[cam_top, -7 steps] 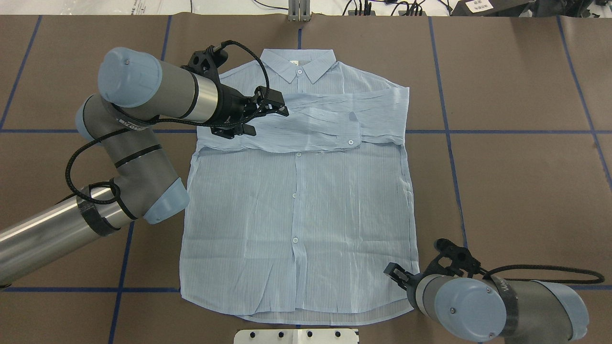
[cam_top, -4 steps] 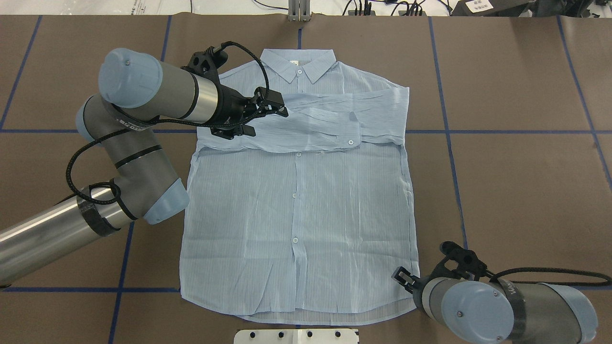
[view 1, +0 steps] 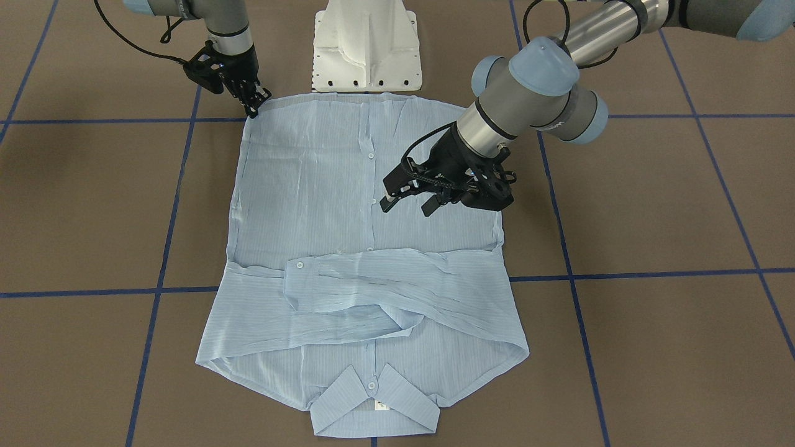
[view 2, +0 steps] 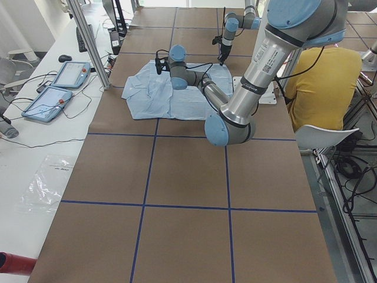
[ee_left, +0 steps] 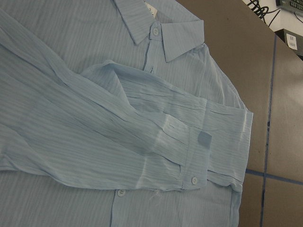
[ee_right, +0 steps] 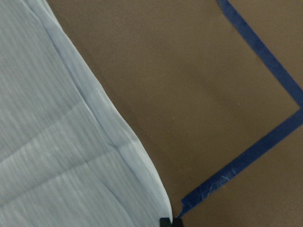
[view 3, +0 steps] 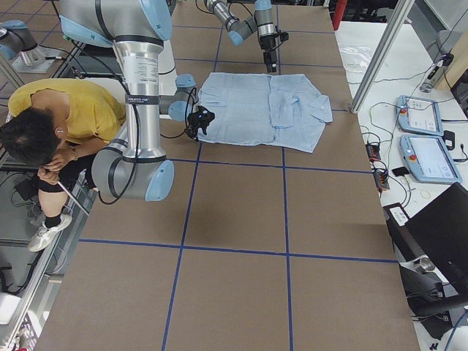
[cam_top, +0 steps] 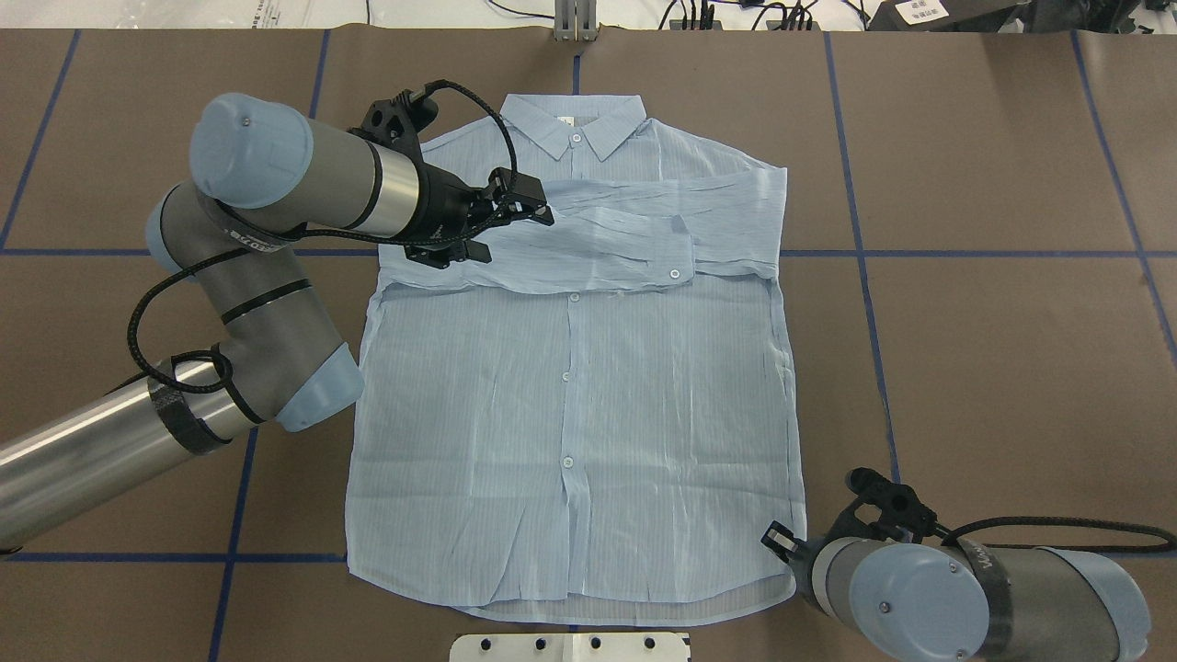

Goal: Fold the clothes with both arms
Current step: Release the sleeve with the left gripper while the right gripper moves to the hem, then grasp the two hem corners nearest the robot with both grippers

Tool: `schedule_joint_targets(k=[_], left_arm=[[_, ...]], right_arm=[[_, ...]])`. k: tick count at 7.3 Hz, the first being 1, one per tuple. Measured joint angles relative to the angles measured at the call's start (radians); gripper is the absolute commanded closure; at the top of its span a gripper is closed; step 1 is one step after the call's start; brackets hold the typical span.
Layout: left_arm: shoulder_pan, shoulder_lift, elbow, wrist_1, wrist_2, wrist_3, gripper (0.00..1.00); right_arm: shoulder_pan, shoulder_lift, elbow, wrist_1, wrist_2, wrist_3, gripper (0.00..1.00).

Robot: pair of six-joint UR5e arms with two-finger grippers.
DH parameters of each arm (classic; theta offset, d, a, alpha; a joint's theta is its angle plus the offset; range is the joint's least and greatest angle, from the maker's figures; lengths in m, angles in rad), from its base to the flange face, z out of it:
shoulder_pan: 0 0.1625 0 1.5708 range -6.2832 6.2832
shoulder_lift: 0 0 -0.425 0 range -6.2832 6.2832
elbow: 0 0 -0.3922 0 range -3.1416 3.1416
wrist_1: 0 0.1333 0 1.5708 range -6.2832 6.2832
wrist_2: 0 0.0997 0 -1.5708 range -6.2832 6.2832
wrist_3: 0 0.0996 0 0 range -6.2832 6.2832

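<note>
L gripper: black, two-finger, on the silver-grey L arm. Jaws parted, nothing held. It hovers over the cloth, w/ the crossed sleeves just ahead of its tips.
Shirt: thin, pale blue, fine-striped, long-sleeved. It is laid flat, buttons up, on the brown paper-covered table w/ blue tape lines. The collar lies beyond the L gripper and the hem lies toward the R gripper.
Handling (judged): light, soft and crinkled, w/ no stiffness expected. Sag and drag are likely once it is lifted. The stacked sleeves may slide if tilted.
Hold pts (judged): the hem corner by the R tips and the shoulder seam near the L gripper. The doubled seam fabric is to be pinched, both layers together.
R gripper: black, two-finger, on the R arm. Jaws nearly shut, closing on the cloth edge. The tips sit low, w/ the cloth edge between them in the wrist view.
</note>
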Motion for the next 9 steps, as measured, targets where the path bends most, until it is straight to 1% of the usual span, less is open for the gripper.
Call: schedule_joint_targets(k=[2,3,4,5,7,8,9], left_arm=[[0.002,0.021,-0.016,0.009,0.014,-0.013,0.01],[0.022,0.078,-0.059,0.026,0.057,-0.020,0.01],[0.071,0.154,-0.126,0.055,0.125,-0.024,0.01],[0.138,0.228,-0.215,0.131,0.204,-0.025,0.02],[0.295,0.329,-0.397,0.395,0.360,-0.031,0.04],[0.370,0.393,-0.460,0.483,0.422,-0.052,0.07],[0.430,0.451,-0.495,0.520,0.449,-0.087,0.12]], right_arm=[[-0.008,0.000,0.007,0.001,0.010,0.000,1.00],[-0.004,-0.002,0.019,0.000,0.020,-0.002,1.00],[0.010,-0.003,0.031,0.000,0.034,-0.004,1.00],[0.031,-0.004,0.042,0.001,0.054,-0.006,1.00],[0.053,-0.004,0.049,0.002,0.076,-0.010,1.00],[0.055,-0.003,0.049,0.002,0.079,-0.010,1.00],[0.056,-0.003,0.048,0.002,0.080,-0.011,1.00]])
